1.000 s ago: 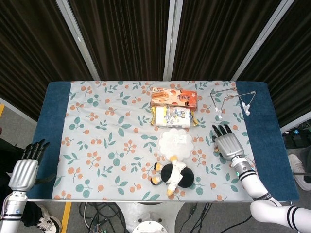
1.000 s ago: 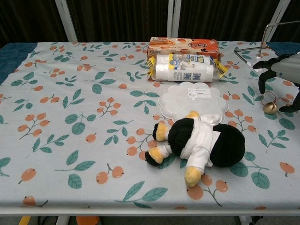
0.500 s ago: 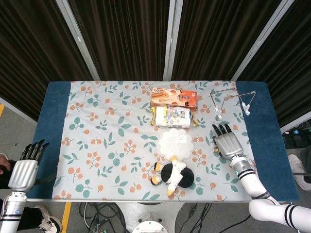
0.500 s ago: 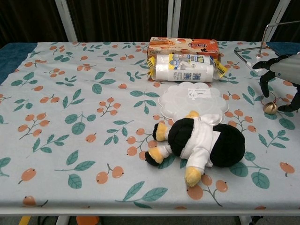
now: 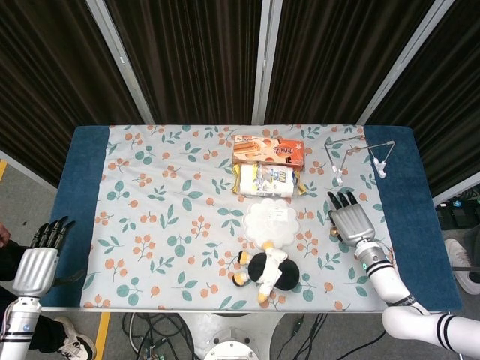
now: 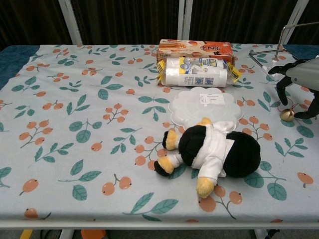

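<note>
Nearest the robot, the left hand [image 5: 37, 259] hangs off the front-left corner of the table [image 5: 82, 195], fingers stretched straight and holding nothing, so it's out of the action. Next up on the floral cloth [image 6: 75, 124] is the plush penguin [image 6: 212, 152] lying on its side near the front edge, its arm touching a white scalloped lid [image 6: 204, 104] just behind it. Over to the right, the right hand [image 6: 301, 79] hovers above a little gold bell [image 6: 285, 115] that sits on the cloth. Its fingers are arched down and spread on either side of the bell with nothing gripped, and I can't see any contact. So my read is this is the reach stage, before any pinch. Actually picking it up would call for coming down a touch and closing thumb and finger on something small and round, which could easily roll or skid away. There's open cloth around the bell, with the plush and lid well apart to the left, but the blue strip and the table's right edge are near. Farther back, a wrapped roll pack [image 6: 197, 71] lies just in front of an orange box [image 6: 194, 48]. A wire frame [image 5: 358, 154] stands behind the hand, so there's less room to move that way.
</note>
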`<action>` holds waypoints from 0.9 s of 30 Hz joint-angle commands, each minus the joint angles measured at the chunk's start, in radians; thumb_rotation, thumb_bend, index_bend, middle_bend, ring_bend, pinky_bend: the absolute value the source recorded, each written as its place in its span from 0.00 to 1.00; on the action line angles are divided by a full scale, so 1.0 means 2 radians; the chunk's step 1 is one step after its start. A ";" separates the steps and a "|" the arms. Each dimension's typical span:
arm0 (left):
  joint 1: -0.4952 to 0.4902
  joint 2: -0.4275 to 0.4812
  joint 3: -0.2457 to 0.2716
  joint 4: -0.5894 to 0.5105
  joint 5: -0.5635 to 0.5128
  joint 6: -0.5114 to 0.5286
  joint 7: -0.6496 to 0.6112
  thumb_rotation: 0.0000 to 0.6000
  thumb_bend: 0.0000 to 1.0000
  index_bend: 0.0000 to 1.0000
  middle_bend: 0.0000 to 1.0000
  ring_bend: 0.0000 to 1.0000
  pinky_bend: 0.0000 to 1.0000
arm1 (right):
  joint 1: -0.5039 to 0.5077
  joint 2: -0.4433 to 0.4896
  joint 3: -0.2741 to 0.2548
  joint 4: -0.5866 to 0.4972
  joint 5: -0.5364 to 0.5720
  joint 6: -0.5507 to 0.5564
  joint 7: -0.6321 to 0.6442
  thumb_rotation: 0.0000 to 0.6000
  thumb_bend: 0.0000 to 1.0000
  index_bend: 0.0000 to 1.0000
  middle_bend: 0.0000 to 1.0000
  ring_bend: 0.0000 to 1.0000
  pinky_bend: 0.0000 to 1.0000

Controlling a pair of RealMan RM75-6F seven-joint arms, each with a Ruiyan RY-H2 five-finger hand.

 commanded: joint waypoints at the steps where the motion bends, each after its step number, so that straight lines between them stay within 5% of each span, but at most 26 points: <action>1: 0.000 0.000 0.000 0.000 0.000 0.000 0.000 1.00 0.02 0.09 0.00 0.00 0.02 | 0.001 0.000 0.000 0.000 0.000 0.001 0.001 1.00 0.17 0.49 0.00 0.00 0.00; 27: 0.003 -0.002 0.000 0.004 0.000 0.002 -0.005 1.00 0.02 0.09 0.00 0.00 0.02 | 0.011 -0.002 -0.004 0.001 0.023 0.002 0.000 1.00 0.19 0.53 0.00 0.00 0.00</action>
